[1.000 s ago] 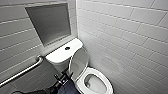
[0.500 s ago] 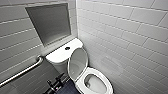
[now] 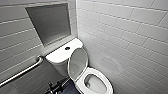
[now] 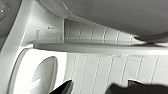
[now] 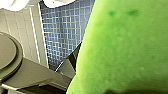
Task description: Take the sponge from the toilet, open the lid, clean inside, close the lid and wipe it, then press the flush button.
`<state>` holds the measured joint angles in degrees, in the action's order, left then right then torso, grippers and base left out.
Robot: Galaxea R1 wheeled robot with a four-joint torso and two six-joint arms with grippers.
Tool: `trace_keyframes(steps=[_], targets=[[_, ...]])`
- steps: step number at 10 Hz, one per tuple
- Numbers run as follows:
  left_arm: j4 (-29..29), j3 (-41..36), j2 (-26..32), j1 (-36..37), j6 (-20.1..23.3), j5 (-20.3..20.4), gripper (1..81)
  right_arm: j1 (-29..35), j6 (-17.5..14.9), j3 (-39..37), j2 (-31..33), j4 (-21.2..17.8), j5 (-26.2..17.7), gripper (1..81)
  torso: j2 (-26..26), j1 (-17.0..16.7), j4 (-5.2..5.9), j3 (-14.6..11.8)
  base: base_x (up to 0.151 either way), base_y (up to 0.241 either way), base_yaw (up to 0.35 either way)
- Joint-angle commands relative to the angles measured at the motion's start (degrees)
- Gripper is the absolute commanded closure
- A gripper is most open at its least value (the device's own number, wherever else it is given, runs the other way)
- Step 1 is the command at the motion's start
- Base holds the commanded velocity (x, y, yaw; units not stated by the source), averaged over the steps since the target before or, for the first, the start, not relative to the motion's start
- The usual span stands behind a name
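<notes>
Evidently the right gripper (image 5: 82, 66) is clamped on the one green sponge (image 5: 125, 45), so pick-up looks done; the left gripper (image 4: 97, 87) hangs spread and empty. Beyond them, one toilet (image 3: 98, 75) stands with its single lid (image 3: 78, 62) raised. Cleaning inside, closing, wiping and pressing the one flush button (image 3: 67, 48) appear to be left.

The left arm (image 3: 57, 87) came in low at the bottom edge of the head view, dark and jointed. The left end effector (image 4: 100, 90) had its two dark fingers (image 4: 63, 88) spread apart, with nothing between them. The right end effector (image 5: 107, 82) was clamped on the sponge (image 5: 125, 45), and one dark finger (image 5: 74, 58) lay against the sponge's side.
</notes>
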<state>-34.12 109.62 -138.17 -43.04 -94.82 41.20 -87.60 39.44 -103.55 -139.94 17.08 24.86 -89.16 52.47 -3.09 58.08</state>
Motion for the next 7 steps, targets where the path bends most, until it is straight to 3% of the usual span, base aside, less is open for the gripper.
trace_keyframes(steps=[1, 2, 4, 7], targets=[[-43.55, 2.02, 1.49, 2.68, -1.05, -8.54, 1.0, 0.54, -0.15, -2.08, 0.95, 3.92, -2.62, 81.1, 0.00, 0.00, 0.00, 0.00, 0.000, 0.000, 0.000], [-55.72, 0.10, 1.40, 0.58, -4.45, -16.65, 1.0, 0.54, -0.15, -2.87, 0.60, 4.97, -2.71, 81.1, 0.00, 0.00, 0.00, 0.00, 0.000, 0.000, 0.000], [-69.37, -0.99, 2.10, -4.26, -9.32, -23.97, 1.0, 0.27, -0.15, -3.05, 0.60, 5.94, -2.62, 81.1, 0.00, 0.00, 0.00, -0.02, 0.000, 0.000, 0.000], [-73.98, 0.60, 4.12, -12.01, -9.51, -22.92, 1.0, 0.62, -0.15, -3.67, -0.55, 6.92, -2.71, 81.1, 0.00, 0.00, 0.00, -0.04, 0.000, 0.000, 0.000]])
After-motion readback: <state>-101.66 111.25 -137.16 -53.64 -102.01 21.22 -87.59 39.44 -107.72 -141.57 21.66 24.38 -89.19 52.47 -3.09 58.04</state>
